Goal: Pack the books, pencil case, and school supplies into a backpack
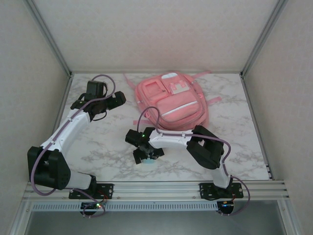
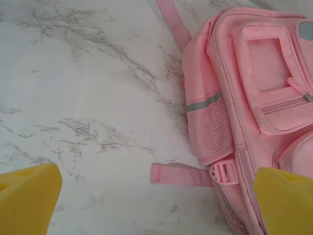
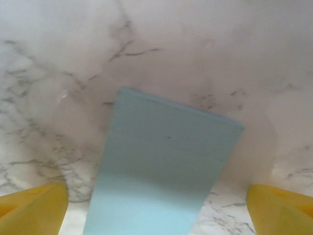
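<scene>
The pink backpack (image 1: 171,100) lies flat at the back middle of the marble table, front pockets up. My left gripper (image 1: 117,100) hovers open just left of it; its wrist view has the backpack (image 2: 254,98) with its mesh side pocket (image 2: 210,132) and a loose strap end (image 2: 181,175). One of the school supplies, a light-blue block (image 3: 161,176), lies on the table near the front middle. My right gripper (image 3: 157,205) is low over it and open, a yellow finger on each side with table showing in both gaps. The books and pencil case are out of view.
Pink straps (image 1: 215,100) trail from the backpack onto the table (image 1: 98,142). White walls and metal posts close in the back and sides. The right arm's elbow (image 1: 208,149) stands just in front of the backpack's near edge.
</scene>
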